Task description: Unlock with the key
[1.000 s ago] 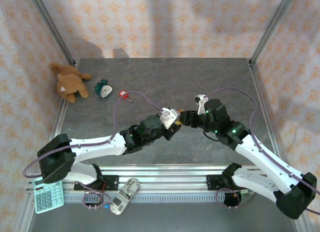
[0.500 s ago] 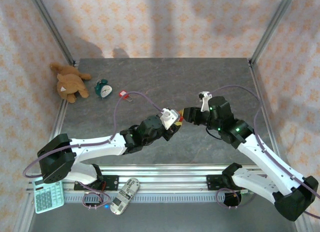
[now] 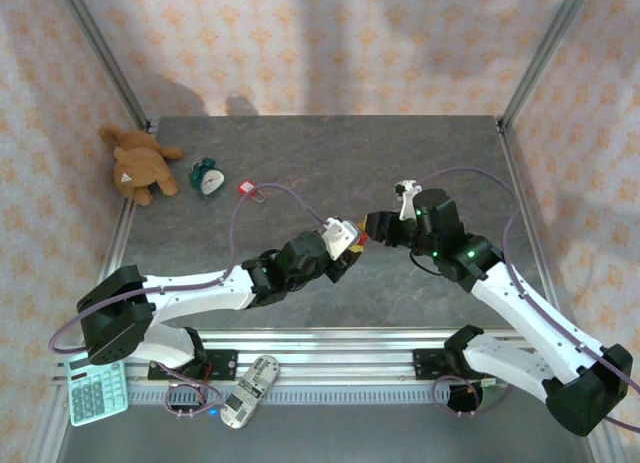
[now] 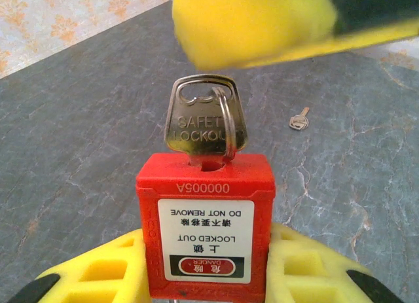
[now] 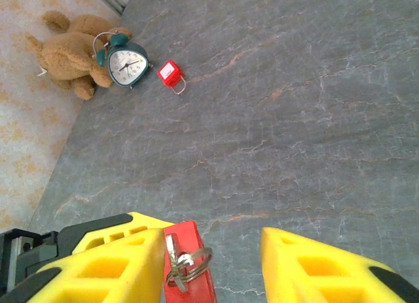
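Overhead, my left end effector [image 3: 350,248] and my right end effector [image 3: 373,229] meet nose to nose above the middle of the worktop [image 3: 400,153], with the red padlock [image 3: 360,239] between them. I hold it raised there so the right arm can come at the keyway end head-on. A teddy bear [image 3: 140,163], an alarm clock [image 3: 207,176] and a second small padlock [image 3: 247,189] sit close together near the far left corner, out of the way. From the left wrist, my 2 yellow fingers [image 4: 98,273] are clamped on the flanks of the red padlock, its label toward the camera and its keyway end pointing away. That leaves the key [image 4: 204,129] seated in it, standing proud and free to be gripped. A spare key [image 4: 299,120] lies on the worktop beyond. The blurred yellow shape above the key I take to be a right finger. From the right wrist, my fingers [image 5: 324,267] stand apart, straddling the key and its ring: 1 pad is just beside the ring, the other well clear. I judge the jaws need to close on the key's head before any turn, and the left hold must be firm enough to resist the twist.
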Available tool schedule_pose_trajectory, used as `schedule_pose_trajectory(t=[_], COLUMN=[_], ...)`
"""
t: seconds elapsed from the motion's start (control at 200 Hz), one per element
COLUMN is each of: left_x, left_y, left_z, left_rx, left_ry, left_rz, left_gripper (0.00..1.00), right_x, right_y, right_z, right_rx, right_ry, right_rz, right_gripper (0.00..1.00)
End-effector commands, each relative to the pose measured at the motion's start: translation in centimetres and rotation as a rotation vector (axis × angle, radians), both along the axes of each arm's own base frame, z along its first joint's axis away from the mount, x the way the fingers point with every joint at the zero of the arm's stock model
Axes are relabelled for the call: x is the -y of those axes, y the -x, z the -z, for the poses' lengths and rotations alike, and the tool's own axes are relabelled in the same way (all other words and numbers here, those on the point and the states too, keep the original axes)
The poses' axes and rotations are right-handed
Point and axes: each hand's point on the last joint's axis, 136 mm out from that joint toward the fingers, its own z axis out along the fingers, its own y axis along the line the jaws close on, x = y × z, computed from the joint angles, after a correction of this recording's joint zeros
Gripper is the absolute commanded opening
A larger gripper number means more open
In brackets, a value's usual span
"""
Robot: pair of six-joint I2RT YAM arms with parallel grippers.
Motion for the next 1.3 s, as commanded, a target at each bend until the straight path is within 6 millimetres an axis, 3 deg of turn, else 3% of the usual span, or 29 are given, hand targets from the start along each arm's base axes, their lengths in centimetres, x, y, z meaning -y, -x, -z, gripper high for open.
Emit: schedule_pose_trajectory(t=[0.0, 0.29, 0.566, 0.691, 0.796, 0.941, 1.061, 1.296], left_x=[0.5, 0.3, 0.3, -0.6, -2.0, -3.5, -4.9, -5.7], left_y=[-0.5, -0.8, -1.5, -2.4, -3.1, -3.4, -3.9, -4.3], left_z=[-1.4, -1.8, -2.2, -1.7, -1.6, -2.1, -2.1, -0.8], left_rx=[0.046, 0.071, 0.1, 0.15, 0.223, 0.364, 0.465, 0.693], left_ry=[0.012, 0.004, -0.004, -0.162, -0.334, -0.582, -0.755, -0.991], left_rz=[-0.009, -0.02, -0.049, -0.083, -0.106, -0.107, -0.13, -0.174], left_gripper=[0.27, 0.27, 0.26, 0.26, 0.26, 0.26, 0.26, 0.26], right_x=[0.5, -0.6, -0.2, 1.5, 5.5, 8.0, 8.0, 4.4], right_y=[-0.7, -0.5, -0.1, -0.9, -2.2, -2.5, -2.5, -1.8], right_z=[-1.5, 2.8, 2.2, 0.6, 0.3, -0.5, -1.2, -1.3], right_rx=[0.059, -0.054, -0.041, 0.01, 0.014, 0.019, 0.007, -0.033], right_ry=[-0.012, 0.013, -0.001, 0.013, 0.087, -0.018, -0.087, -0.156], right_rz=[0.03, -0.011, -0.001, 0.1, 0.304, 0.405, 0.374, 0.175], right_gripper=[0.42, 0.41, 0.41, 0.48, 0.5, 0.5, 0.5, 0.5])
